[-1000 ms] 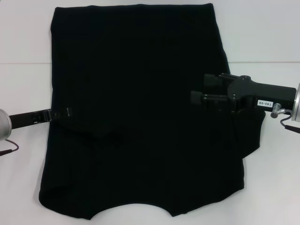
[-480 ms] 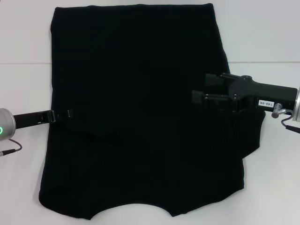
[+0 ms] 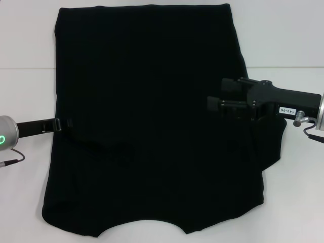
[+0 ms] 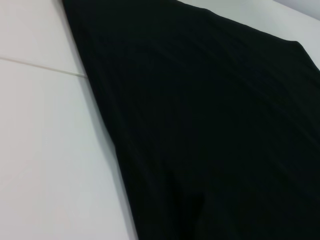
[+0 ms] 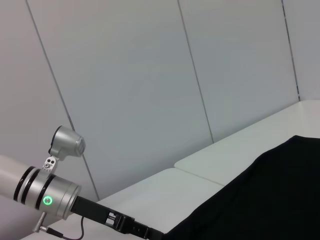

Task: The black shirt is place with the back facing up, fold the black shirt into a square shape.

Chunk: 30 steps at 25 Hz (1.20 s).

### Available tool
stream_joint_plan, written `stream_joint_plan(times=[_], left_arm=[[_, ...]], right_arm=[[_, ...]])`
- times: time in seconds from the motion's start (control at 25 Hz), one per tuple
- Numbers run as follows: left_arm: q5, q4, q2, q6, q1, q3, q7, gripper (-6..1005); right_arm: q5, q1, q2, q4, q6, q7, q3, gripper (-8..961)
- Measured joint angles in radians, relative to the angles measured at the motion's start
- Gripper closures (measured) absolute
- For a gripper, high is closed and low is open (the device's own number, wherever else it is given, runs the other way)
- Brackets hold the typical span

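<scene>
The black shirt [image 3: 147, 116] is soft, matt cloth with small wrinkles. The desk [image 3: 25, 91] is smooth, white and a little shiny. The right end effector [image 3: 215, 107] at the right of the frame looks like hard, matt black plastic.

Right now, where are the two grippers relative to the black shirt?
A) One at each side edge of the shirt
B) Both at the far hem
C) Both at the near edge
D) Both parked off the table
A: the left gripper meets the black shirt at its left edge, the right gripper at its right side.
</scene>
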Motion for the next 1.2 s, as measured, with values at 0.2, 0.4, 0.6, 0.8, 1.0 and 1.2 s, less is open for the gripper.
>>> stream_joint_plan(times=[0.2, 0.4, 0.6, 0.8, 1.0, 1.2], left_arm=[[0.000, -0.002, 0.000, 0.000, -0.008, 0.005, -0.004, 794], [0.000, -0.004, 0.001, 0.003, -0.015, 0.005, -0.004, 925], [-0.008, -0.005, 0.001, 0.024, -0.032, 0.005, -0.012, 946], [-0.009, -0.037, 0.001, 0.033, -0.078, 0.005, -0.019, 944], [-0.009, -0.070, -0.005, 0.020, -0.122, 0.006, -0.017, 942], [-0.034, -0.098, -0.011, -0.014, -0.151, 0.001, -0.018, 940]], right_arm=[[0.001, 0.000, 0.000, 0.000, 0.002, 0.000, 0.000, 39], [0.001, 0.000, 0.000, 0.000, 0.008, -0.001, 0.000, 40], [0.001, 0.000, 0.000, 0.000, 0.008, -0.001, 0.000, 41], [0.001, 0.000, 0.000, 0.000, 0.008, -0.001, 0.000, 41], [0.001, -0.002, 0.000, 0.000, 0.008, -0.002, 0.000, 41], [0.001, -0.002, -0.002, 0.000, 0.008, -0.002, -0.003, 40]])
